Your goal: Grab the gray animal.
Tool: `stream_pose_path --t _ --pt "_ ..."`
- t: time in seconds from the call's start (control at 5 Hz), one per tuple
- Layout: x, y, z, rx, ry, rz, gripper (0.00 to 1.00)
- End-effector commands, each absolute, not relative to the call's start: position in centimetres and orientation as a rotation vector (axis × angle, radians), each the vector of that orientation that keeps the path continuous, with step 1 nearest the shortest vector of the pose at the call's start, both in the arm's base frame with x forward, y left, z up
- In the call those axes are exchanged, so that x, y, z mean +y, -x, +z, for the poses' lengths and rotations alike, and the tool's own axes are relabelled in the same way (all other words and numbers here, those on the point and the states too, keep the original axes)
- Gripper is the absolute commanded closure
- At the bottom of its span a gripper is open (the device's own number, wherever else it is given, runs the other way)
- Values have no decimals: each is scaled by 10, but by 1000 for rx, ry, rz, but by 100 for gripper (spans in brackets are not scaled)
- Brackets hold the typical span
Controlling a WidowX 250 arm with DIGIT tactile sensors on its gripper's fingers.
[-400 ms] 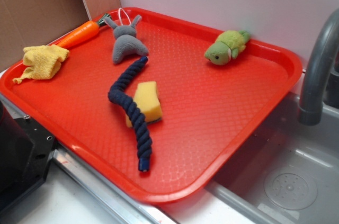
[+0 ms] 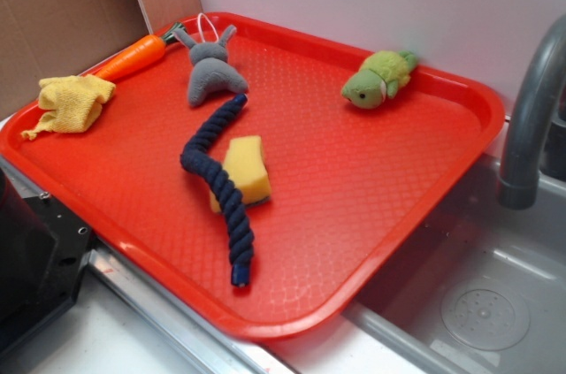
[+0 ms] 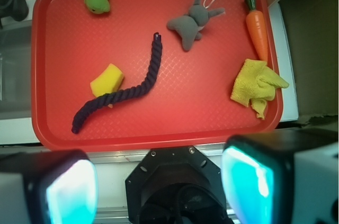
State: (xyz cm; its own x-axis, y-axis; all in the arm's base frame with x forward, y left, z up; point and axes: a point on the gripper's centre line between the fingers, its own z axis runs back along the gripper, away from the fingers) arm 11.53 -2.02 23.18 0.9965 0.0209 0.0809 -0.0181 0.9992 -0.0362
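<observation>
The small gray plush animal (image 2: 212,73) with 2 long ears and a white string loop lies in the upper left of the exterior frame, on the red plastic tray (image 2: 371,206), just beside the orange toy carrot (image 2: 133,57) and the dark blue braided rope (image 2: 217,181). A yellow sponge block (image 2: 245,169) touches the rope; a yellow cloth (image 2: 71,102) sits at far left, a green plush turtle (image 2: 378,79) at upper right. In the wrist view the gripper (image 3: 159,184) hangs wide apart, holding nothing, well apart from the animal.

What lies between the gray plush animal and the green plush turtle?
Only bare red tray; the exterior view shows nothing between the gray plush animal and the green plush turtle.
</observation>
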Motion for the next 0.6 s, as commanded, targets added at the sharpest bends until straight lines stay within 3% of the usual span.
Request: stream_pose_path --t 0.0,0.4 --pt "25 -178 190 -255 -23 510 0" --pt "25 -178 190 -255 -23 510 0"
